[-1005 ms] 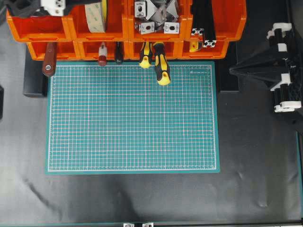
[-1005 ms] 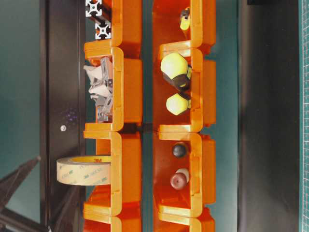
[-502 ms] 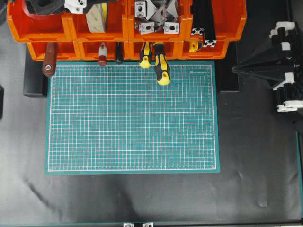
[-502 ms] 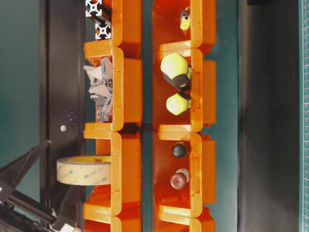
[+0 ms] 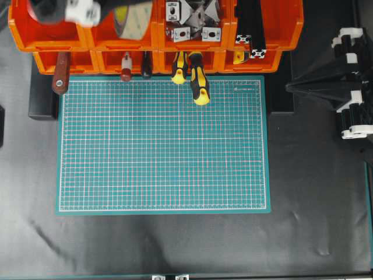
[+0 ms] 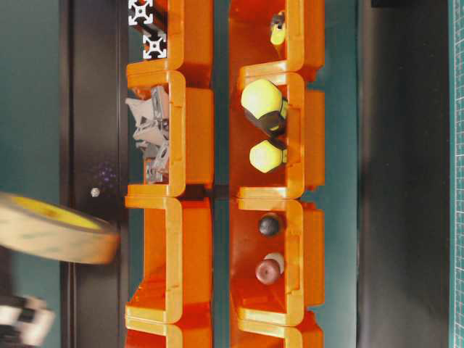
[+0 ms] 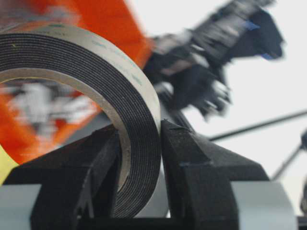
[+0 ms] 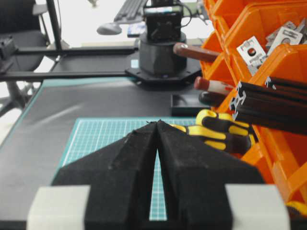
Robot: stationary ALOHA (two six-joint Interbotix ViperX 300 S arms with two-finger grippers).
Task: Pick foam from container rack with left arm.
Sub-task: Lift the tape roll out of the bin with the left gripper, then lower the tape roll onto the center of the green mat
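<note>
- Left wrist view: the left gripper (image 7: 139, 158) was clamped on the foam (image 7: 96, 96), one black finger (image 7: 81, 167) inside the ring's open centre and the other pressed against the outer wall, so the band of dark grey foam sat pinched between them. The roll stood on edge, rising up and to the left of the fingers. Blurred orange filled the background behind it.
- Overhead view: the left arm (image 5: 76, 10) reached in at the top left edge, over the back row of the container rack (image 5: 157, 41). Only a blurred white and black part of it showed. The foam (image 5: 129, 14) was a blurred, tilted shape just right of that part, above the second bin from the left.
- Table-level view: the foam (image 6: 54, 235) appeared as a blurred cream band with a yellowish edge, hanging clear of the orange bins and no longer inside any of them.
- The right gripper (image 8: 157, 143) was held high and level beside the green cutting mat (image 5: 163, 146), well apart from the rack, its fingers drawn together with only a thin slit between them and nothing held.
- Yellow-and-black screwdriver handles (image 5: 195, 79) stuck out of the front row onto the mat.
</note>
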